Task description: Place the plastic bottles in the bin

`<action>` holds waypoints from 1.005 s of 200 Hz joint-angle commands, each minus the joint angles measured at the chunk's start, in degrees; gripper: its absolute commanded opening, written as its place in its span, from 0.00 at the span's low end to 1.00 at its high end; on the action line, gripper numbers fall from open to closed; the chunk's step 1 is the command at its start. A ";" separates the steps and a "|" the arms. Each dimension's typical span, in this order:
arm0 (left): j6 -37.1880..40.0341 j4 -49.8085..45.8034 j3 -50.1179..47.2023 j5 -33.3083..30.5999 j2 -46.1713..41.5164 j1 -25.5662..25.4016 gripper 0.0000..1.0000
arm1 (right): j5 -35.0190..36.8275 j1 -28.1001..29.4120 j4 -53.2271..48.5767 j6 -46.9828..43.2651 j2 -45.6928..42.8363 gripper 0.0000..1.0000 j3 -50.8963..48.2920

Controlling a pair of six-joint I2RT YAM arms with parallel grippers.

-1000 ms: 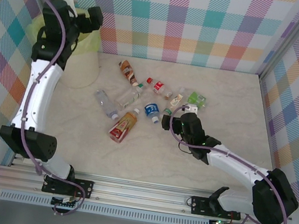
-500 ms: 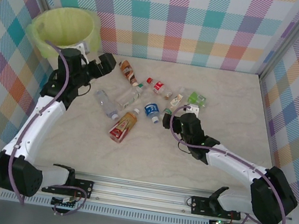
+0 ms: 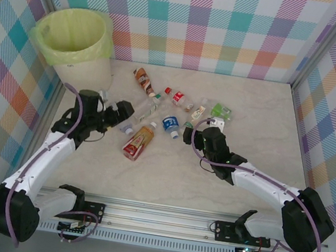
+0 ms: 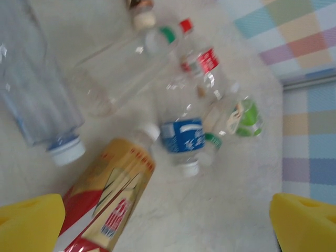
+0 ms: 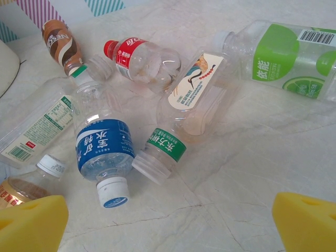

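Observation:
The bin (image 3: 75, 44), white with a yellow-green liner, stands at the back left. Several plastic bottles lie in a loose cluster mid-table: an orange-labelled one (image 3: 139, 142) (image 4: 107, 199), a blue-labelled one (image 3: 170, 125) (image 5: 104, 149), a red-labelled one (image 3: 179, 97) (image 5: 139, 56), a green-labelled one (image 3: 221, 112) (image 5: 286, 58) and a brown one (image 3: 142, 78). My left gripper (image 3: 124, 113) (image 4: 168, 231) is open, well above the table just left of the orange bottle. My right gripper (image 3: 190, 136) (image 5: 168, 231) is open, just short of a green-banded bottle (image 5: 184, 115). Neither holds anything.
A clear capped bottle (image 4: 31, 100) lies close to my left gripper, and a clear white-labelled one (image 5: 37, 128) lies beside the blue one. Checked walls close the back and sides. Bare table (image 3: 166, 177) lies in front of the cluster.
My left arm has swung away from over the bin and come down toward the table beside the bottles, uncovering the bin. The right arm has barely moved.

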 commanded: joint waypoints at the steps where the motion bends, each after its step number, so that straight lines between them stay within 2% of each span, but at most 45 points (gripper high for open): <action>1: -0.49 0.25 -4.42 -2.30 -3.55 -1.22 1.00 | 0.90 0.21 1.38 -0.48 -0.27 1.00 -0.09; 19: -1.79 2.86 -9.25 -3.60 -4.53 -1.47 1.00 | 0.47 0.21 0.46 -0.84 0.09 1.00 0.43; 42: -4.80 11.16 -14.81 -4.05 -3.58 -2.63 1.00 | 0.15 0.16 -1.29 -1.14 -0.29 1.00 1.13; 85: -3.37 13.55 -18.56 -9.97 -2.95 -5.82 1.00 | -1.60 0.21 -1.19 -2.68 -1.78 0.99 -0.15; 130: -3.17 22.84 -24.32 -7.93 -2.66 -8.19 1.00 | -3.89 0.21 -2.42 -4.40 -2.62 1.00 0.90; 172: 1.33 21.65 -24.33 -5.22 -2.07 -12.13 1.00 | -4.16 0.21 -0.54 -1.37 -2.95 1.00 -0.05; 201: 2.05 18.72 -23.98 -6.38 -1.17 -15.22 1.00 | -3.96 0.20 -0.25 -0.44 -3.72 1.00 -0.84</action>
